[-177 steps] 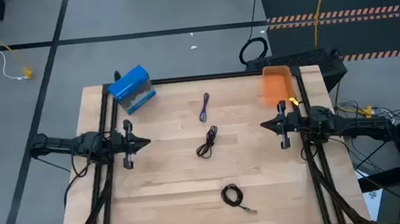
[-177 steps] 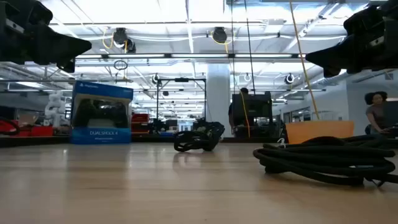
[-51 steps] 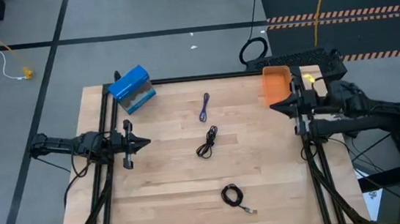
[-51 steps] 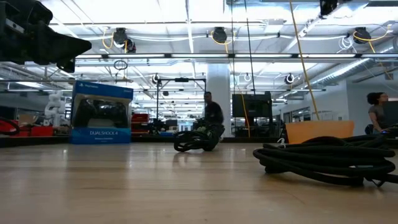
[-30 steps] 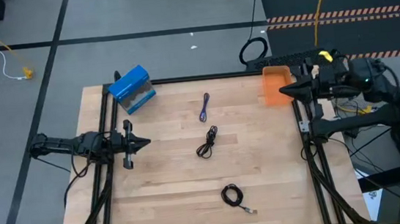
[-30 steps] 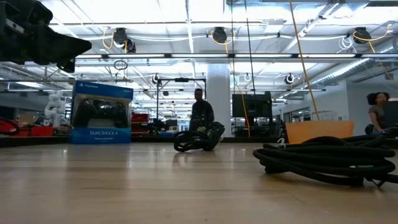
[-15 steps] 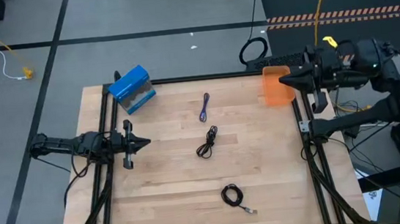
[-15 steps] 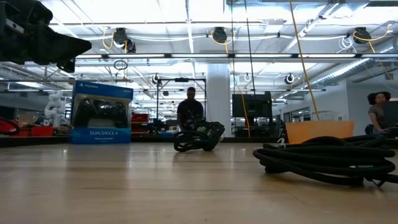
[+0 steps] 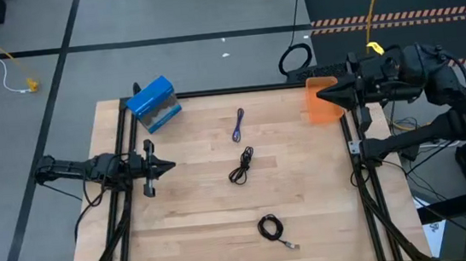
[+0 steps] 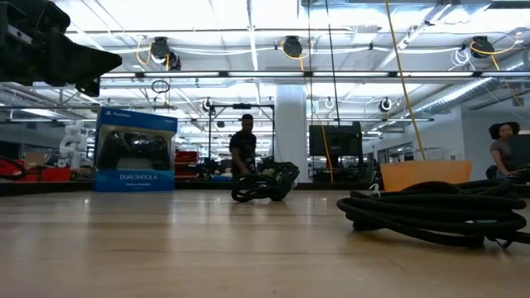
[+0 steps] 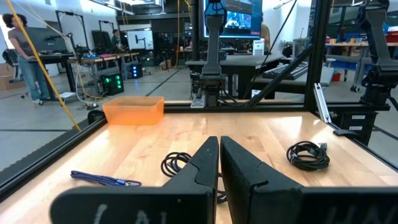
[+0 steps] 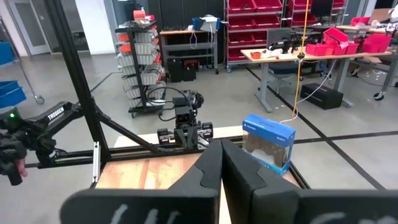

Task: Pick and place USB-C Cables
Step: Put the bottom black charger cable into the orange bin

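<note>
L gripper (image 9: 170,164) waits at table's (image 9: 199,219) 9 o'clock, jaws closed, empty. Cables untouched: purple cable (image 9: 239,126) toward 12, black cable (image 9: 241,166) at centre, black coil (image 9: 271,228) toward 6. R gripper (image 9: 322,96) sits high at 2 over orange bin (image 9: 317,111), jaws shut & empty; risk: descending without opening would shove a cable, not grasp it, and thin loops may slip or snag.

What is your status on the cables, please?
Left tool shut, parked. Right tool shut, empty, above orange bin. Three USB-C cables on table, untouched. Path clear.

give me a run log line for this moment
right gripper: shut, empty, above orange bin | left gripper: shut, waiting | cables: purple cable, two black cables on table
</note>
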